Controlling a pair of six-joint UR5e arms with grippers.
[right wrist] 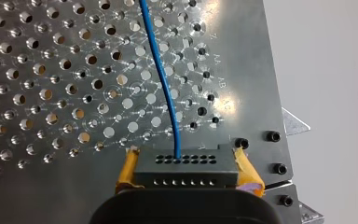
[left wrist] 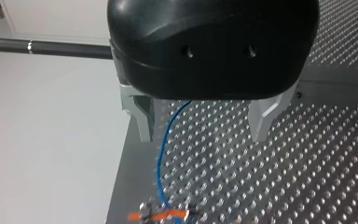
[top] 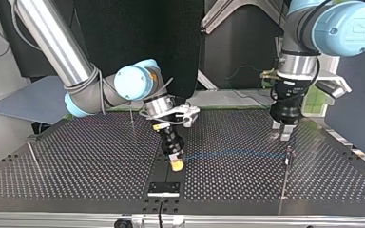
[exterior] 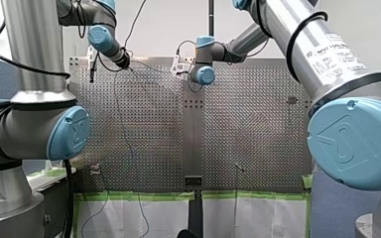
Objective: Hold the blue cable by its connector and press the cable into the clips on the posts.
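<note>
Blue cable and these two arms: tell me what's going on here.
My right gripper, with yellow pads, is shut on the dark connector at the blue cable's end, low over the perforated table. From there the cable runs across the table to a thin post. My left gripper hangs above the post with its metal fingers open, and the cable passes between them. Whether the cable is pressed in there cannot be told.

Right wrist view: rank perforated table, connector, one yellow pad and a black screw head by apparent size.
Largest first:
perforated table
connector
yellow pad
black screw head
Nearness to the camera inflates connector and pad.
</note>
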